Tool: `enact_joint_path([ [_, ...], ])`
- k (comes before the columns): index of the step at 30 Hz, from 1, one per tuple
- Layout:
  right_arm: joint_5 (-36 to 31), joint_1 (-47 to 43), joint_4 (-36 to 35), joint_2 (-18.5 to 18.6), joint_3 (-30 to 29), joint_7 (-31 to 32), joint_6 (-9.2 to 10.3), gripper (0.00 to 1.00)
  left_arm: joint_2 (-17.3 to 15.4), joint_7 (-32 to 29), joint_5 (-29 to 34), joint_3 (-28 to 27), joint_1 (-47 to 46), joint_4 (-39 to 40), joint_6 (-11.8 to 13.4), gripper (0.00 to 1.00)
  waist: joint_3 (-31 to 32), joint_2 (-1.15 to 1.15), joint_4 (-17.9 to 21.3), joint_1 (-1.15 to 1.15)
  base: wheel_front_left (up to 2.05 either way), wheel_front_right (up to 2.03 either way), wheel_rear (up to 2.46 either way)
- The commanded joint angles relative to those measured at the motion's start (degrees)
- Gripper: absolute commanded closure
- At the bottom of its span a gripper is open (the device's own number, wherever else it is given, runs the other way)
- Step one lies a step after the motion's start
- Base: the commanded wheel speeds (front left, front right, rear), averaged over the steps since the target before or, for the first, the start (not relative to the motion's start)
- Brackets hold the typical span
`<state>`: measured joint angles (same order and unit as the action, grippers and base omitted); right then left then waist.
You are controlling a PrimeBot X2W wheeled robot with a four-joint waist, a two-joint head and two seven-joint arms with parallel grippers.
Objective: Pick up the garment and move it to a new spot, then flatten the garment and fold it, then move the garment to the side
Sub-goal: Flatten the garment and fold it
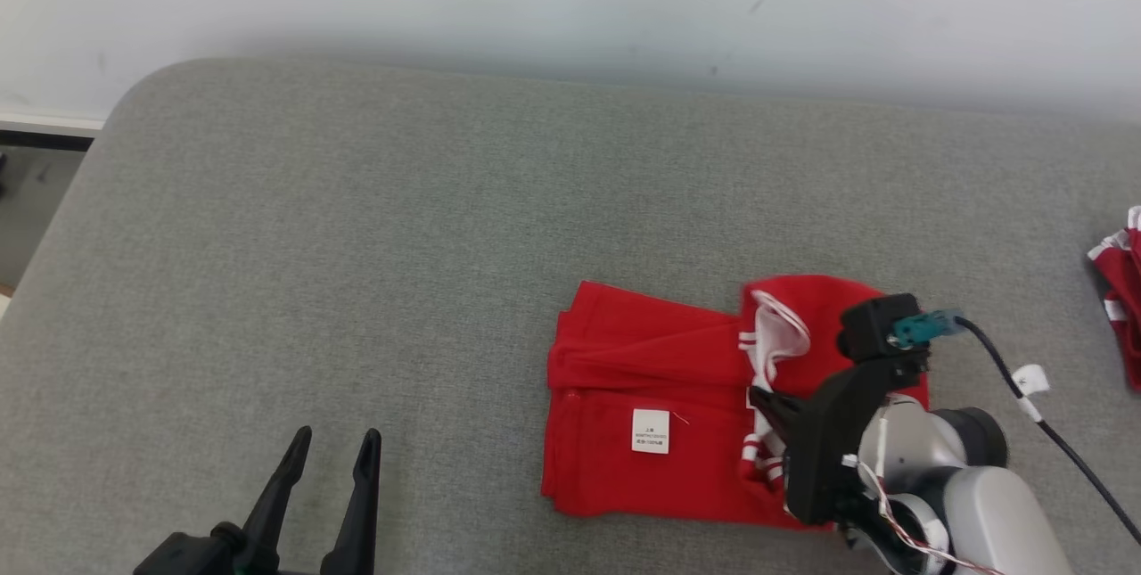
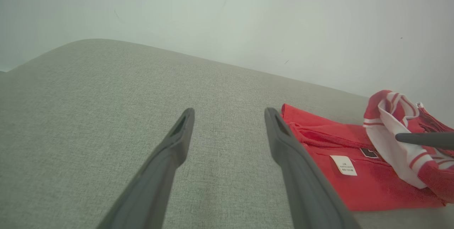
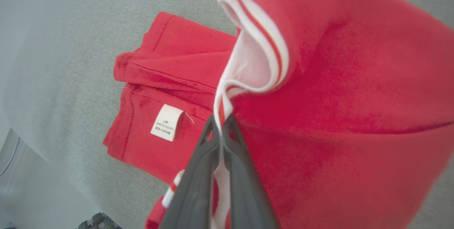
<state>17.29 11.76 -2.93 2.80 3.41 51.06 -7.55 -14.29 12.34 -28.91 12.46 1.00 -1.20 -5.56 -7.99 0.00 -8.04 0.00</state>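
Red garment (image 1: 651, 379) lies folded on the grey cushion (image 1: 357, 245), right of centre, with its white label (image 1: 651, 431) facing up. Your right tool (image 3: 220, 120) is pinched tight on the striped trim (image 3: 255, 33) and holds that edge raised above the fold. Your left tool (image 1: 339, 437) is spread wide and empty, at lower left, well apart from the cloth. Second red piece (image 1: 1119, 290) sits at the far right edge.

Left gripper (image 1: 338, 435): two long, tapering dark-grey fingers.
Right wrist bracket (image 1: 824, 450): black, angular, boxy camera on top.
Right forearm (image 1: 989, 513): rounded, silver-grey.
Cable (image 1: 1070, 455): black, teal plug, white tag.
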Motion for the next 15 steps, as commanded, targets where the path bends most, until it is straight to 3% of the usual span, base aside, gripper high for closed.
enact_joint_path([
  [1, 1.4, 2.0, 3.2, 0.1, 1.9, -1.6, 0.15, 1.00, 0.3, 0.2, -0.6, 0.3, -0.5, -0.6, -0.2, 0.00, 0.3, 0.00, -1.1, 0.00, 0.00, 0.00, 0.00],
  [15, 8.3, 12.1, 19.4, 0.1, 12.0, -10.1, 0.15, 1.00, 0.0, 0.4, -1.1, 1.4, -0.5, -1.8, -0.4, 0.00, 0.8, 0.00, -5.0, 0.00, 0.00, 0.00, 0.00],
])
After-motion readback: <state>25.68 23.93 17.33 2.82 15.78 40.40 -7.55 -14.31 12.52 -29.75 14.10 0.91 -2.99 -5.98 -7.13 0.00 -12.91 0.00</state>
